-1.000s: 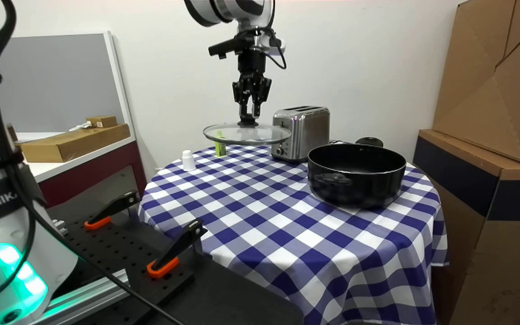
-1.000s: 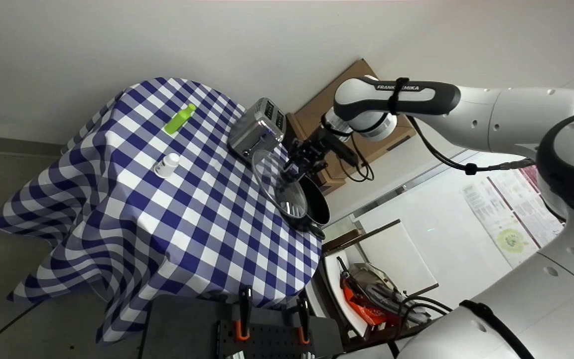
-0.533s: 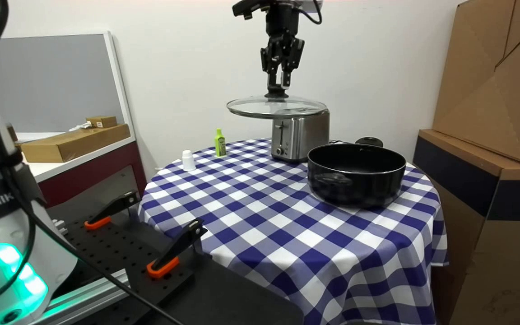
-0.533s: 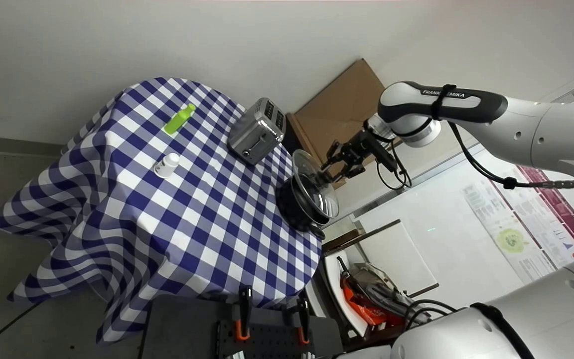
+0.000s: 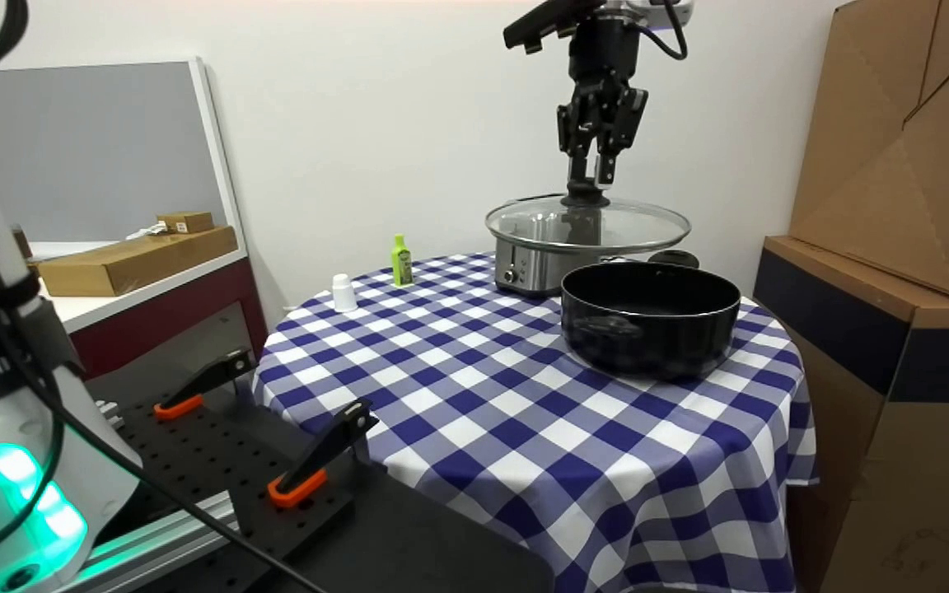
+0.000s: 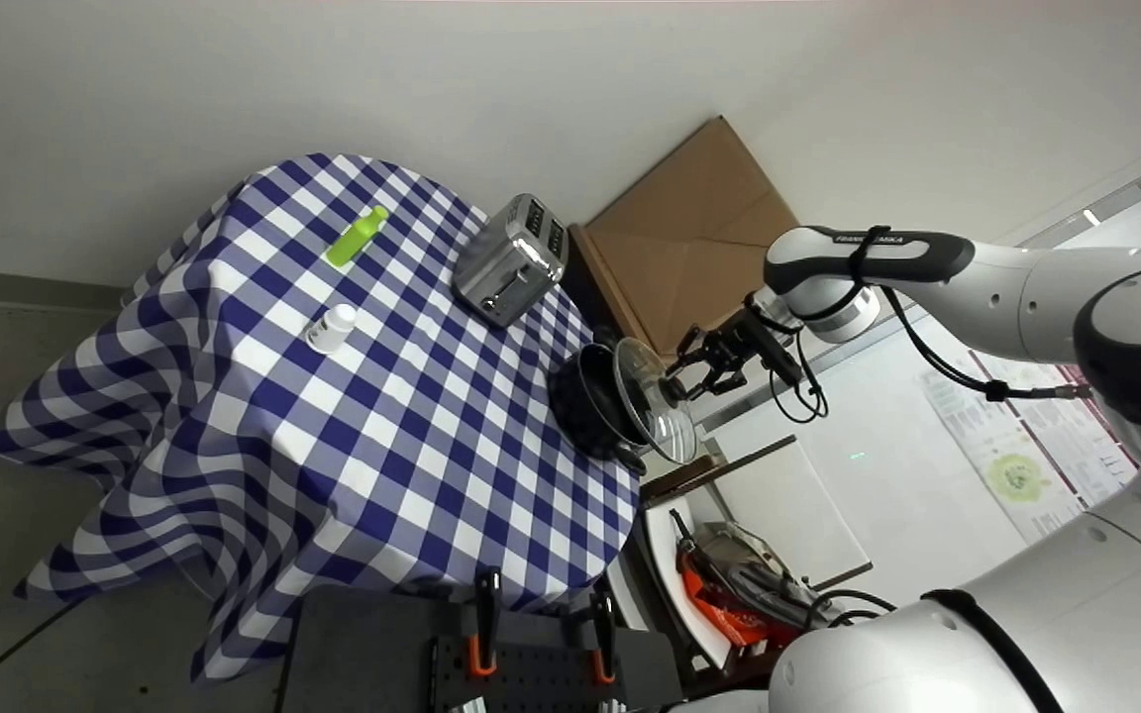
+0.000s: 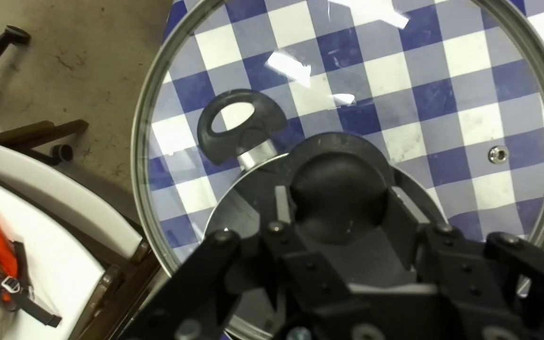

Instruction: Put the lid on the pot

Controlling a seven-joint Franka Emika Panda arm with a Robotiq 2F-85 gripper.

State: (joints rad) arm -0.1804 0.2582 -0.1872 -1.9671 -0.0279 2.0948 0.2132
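Lid (image 5: pixel 588 226), hanging in the air just under the gripper (image 5: pixel 591 178). Squeezed by its black knob (image 7: pixel 340 191), with fingers (image 7: pixel 409 205) snug on both sides. Pretty flat, by the look of it. Carried across over the last second, from farther back to near the pot (image 5: pixel 652 339). Much closer to being done now, but not done. Next below the gripper, the pot, seen through the clear lid in the wrist view, with a handle (image 7: pixel 253 130) sticking out from its side. Above the pot in both exterior views, not resting on it, and seemingly not quite lined up. Probably needing a little more moving over, then a slow trip down. Might bump the pot's edge or land crooked if let go too soon. Farther from the gripper, the shiny toaster (image 6: pixel 509 262), left behind in that last move and likely no bother now. Farthest off, the white bottle (image 6: pixel 331 329) and the green bottle (image 6: pixel 357 236), both standing in the same spots as before.
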